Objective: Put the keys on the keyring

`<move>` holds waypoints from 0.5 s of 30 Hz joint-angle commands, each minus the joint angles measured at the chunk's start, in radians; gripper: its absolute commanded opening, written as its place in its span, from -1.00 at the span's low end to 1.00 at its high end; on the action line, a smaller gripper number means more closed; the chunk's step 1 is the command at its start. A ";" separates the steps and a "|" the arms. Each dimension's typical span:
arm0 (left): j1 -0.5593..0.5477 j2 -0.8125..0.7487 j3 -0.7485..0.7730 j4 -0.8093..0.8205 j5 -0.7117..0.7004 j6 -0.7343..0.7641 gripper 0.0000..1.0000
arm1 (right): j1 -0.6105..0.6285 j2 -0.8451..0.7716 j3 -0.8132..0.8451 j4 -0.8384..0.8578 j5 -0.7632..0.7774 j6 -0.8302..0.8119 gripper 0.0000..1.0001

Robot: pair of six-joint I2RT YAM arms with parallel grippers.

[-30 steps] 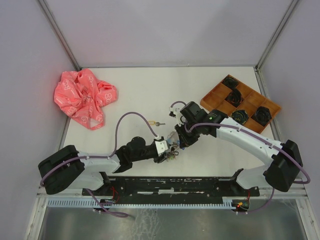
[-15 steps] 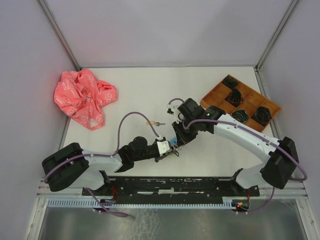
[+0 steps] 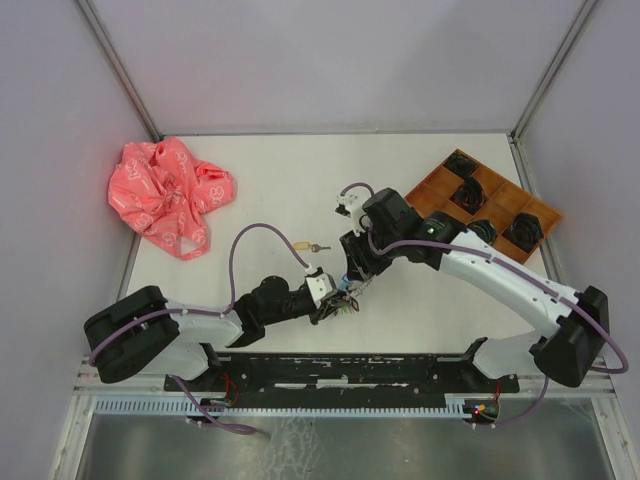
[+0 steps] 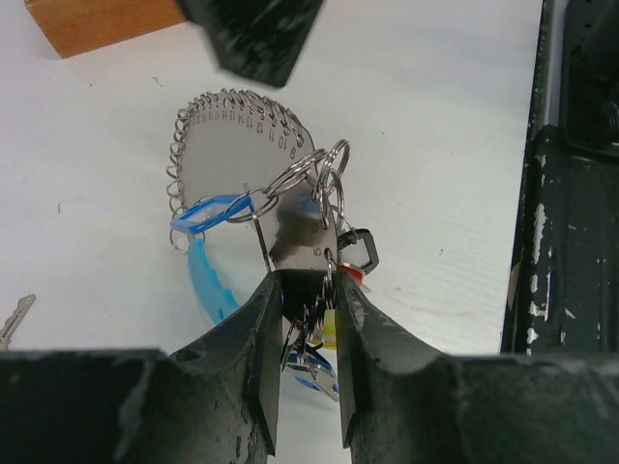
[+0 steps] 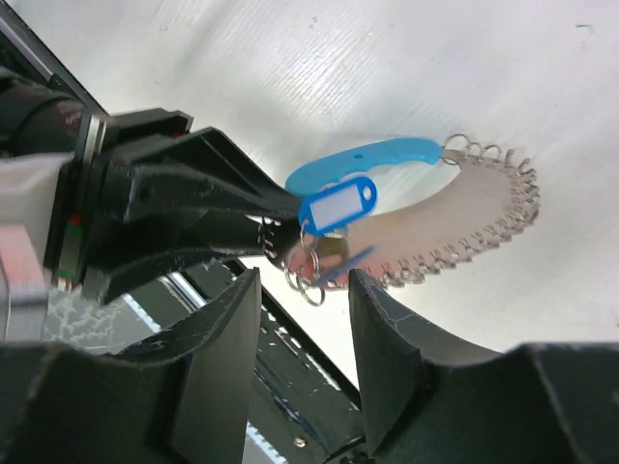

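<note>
Seems to be the holding step: left gripper [image 4: 303,290] clamped on the narrow end of the metal keyring plate [image 4: 232,145], to the near-left of the wooden tray [image 3: 420,200] and apart from it. Right gripper [image 5: 302,280] with fingers apart, gripping nothing, hovering just over the plate's split rings [image 4: 309,179] and blue key tag [image 5: 337,205]. Not yet threaded: the loose key [image 3: 310,246], lying left of the tray, apart from it. Next, probably: take hold of the plate with the free gripper and let go with the left, then feed that key into one ring, with fine alignment. Long axis of the plate along the left fingers, curved ringed edge pointing toward the tray. Long axis of the key roughly across the table [image 3: 280,170]; tip end too small to tell
</note>
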 commanded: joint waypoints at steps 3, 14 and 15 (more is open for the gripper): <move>-0.005 0.010 0.019 0.116 -0.049 -0.142 -0.95 | -0.001 -0.143 -0.099 0.099 0.023 -0.116 -0.01; -0.006 -0.016 0.048 0.023 -0.092 -0.206 -0.95 | 0.002 -0.210 -0.272 0.275 -0.052 -0.264 -0.12; -0.005 -0.017 0.049 0.022 -0.096 -0.214 -0.95 | 0.003 -0.228 -0.292 0.295 -0.053 -0.278 -0.12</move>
